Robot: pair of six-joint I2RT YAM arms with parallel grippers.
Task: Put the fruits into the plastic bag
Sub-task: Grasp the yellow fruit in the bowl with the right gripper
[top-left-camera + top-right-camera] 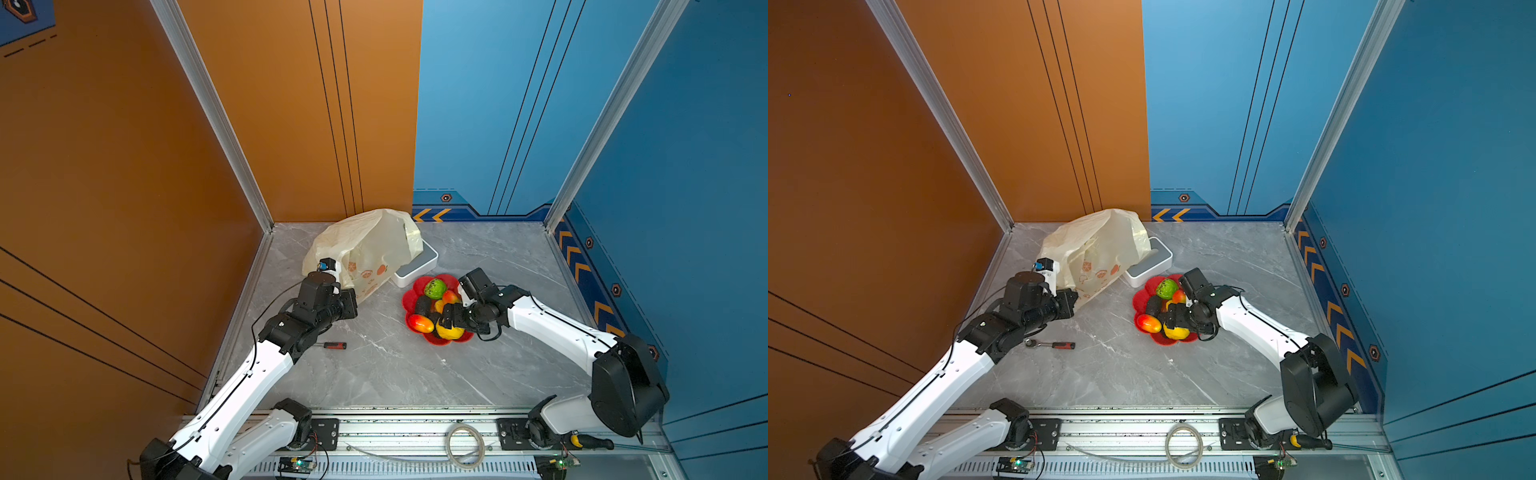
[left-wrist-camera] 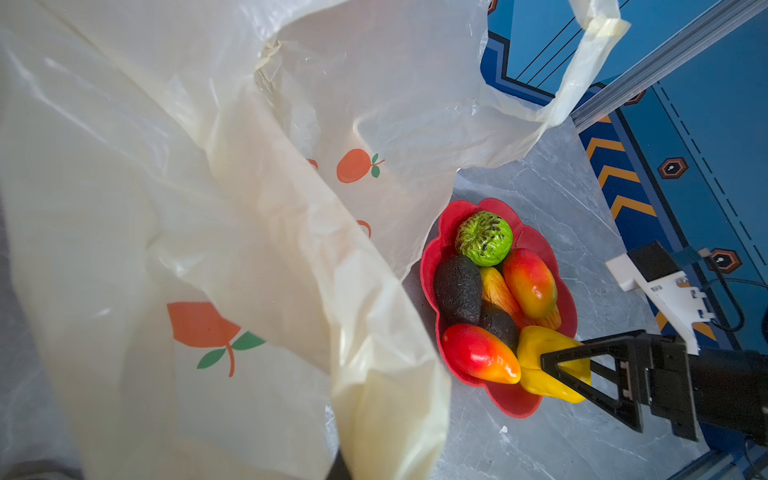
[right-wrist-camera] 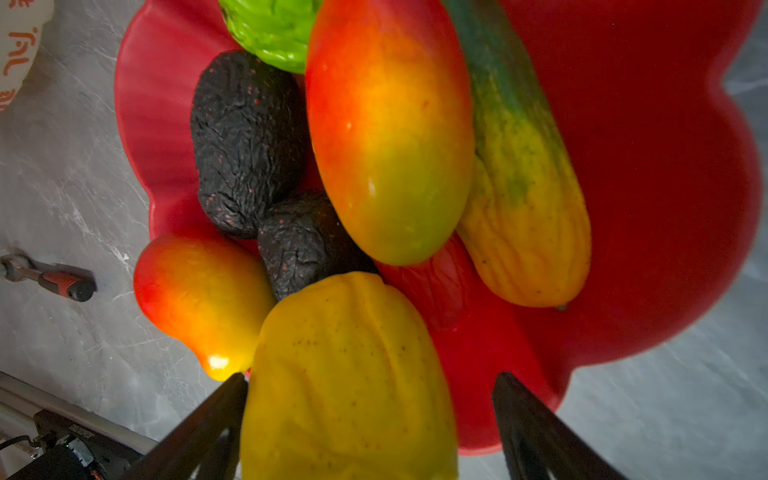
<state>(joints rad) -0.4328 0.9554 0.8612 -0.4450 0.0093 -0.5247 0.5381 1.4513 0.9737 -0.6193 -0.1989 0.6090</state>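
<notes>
The plastic bag (image 1: pixel 365 245) stands crumpled at the back left, cream with orange fruit prints. My left gripper (image 1: pixel 350 296) is shut on the plastic bag's near edge. In the left wrist view the plastic bag (image 2: pixel 208 187) drapes over the jaws and hides them. The fruits lie in a red flower-shaped dish (image 1: pixel 440 341): a green round one (image 2: pixel 483 238), two dark rough ones (image 2: pixel 457 289), red-orange ones (image 2: pixel 478 353) and a yellow one (image 3: pixel 345 374). My right gripper (image 3: pixel 370 378) is open and straddles the yellow fruit. One finger touches it and the other stands clear.
A white-grey box (image 1: pixel 417 266) sits behind the dish, partly under the bag. A red-handled ratchet tool (image 1: pixel 334 345) lies on the grey marble table near the left arm. A coiled cable (image 1: pixel 463 446) and a screwdriver (image 1: pixel 590 441) rest on the front rail.
</notes>
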